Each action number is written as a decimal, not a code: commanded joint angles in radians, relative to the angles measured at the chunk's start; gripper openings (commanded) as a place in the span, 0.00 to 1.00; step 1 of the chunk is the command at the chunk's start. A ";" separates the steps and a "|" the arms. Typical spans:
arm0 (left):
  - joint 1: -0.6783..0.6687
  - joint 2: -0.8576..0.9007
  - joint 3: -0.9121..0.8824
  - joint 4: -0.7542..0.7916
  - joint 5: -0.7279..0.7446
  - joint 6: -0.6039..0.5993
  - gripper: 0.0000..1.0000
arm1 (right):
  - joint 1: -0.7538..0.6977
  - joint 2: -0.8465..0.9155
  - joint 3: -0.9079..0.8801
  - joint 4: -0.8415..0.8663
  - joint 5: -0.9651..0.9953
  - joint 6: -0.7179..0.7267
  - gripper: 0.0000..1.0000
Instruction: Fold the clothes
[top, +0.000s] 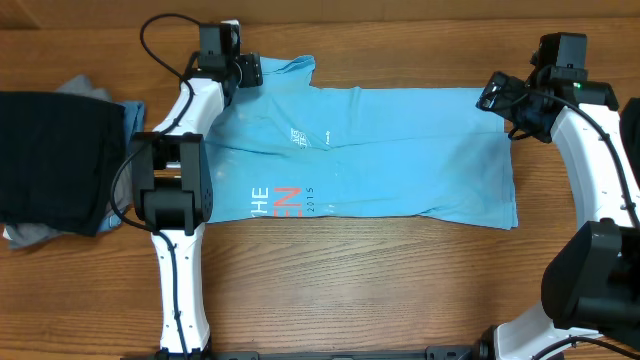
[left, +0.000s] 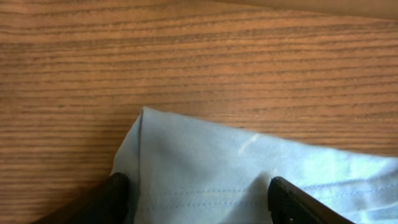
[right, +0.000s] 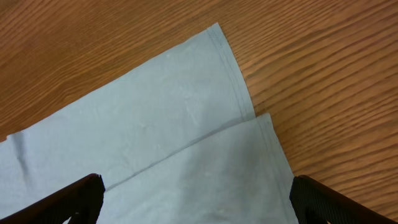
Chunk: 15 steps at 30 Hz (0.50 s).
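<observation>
A light sky-blue T-shirt (top: 390, 150) lies flat across the middle of the wooden table, folded lengthwise, with white-and-red lettering near its left end. My left gripper (top: 248, 70) is open over the shirt's far left corner; in the left wrist view its fingers (left: 199, 202) straddle the stitched hem (left: 205, 174). My right gripper (top: 497, 93) is open over the far right corner; in the right wrist view its fingers (right: 196, 202) stand wide apart above the layered hem (right: 205, 130). Neither holds cloth.
A pile of dark clothes (top: 50, 160), black on top with grey and blue beneath, lies at the table's left edge. The left arm's body (top: 170, 190) covers the shirt's left end. Bare wood (top: 380, 290) runs along the front.
</observation>
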 joint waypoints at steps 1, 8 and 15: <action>-0.004 0.050 -0.008 -0.002 -0.003 0.000 0.75 | -0.003 -0.005 0.016 0.006 -0.002 -0.002 1.00; -0.004 0.050 0.005 0.023 -0.003 0.000 0.70 | -0.003 -0.005 0.016 0.006 -0.002 -0.002 1.00; -0.004 0.048 0.056 0.004 -0.003 0.000 0.69 | -0.003 -0.005 0.016 0.006 -0.002 -0.002 1.00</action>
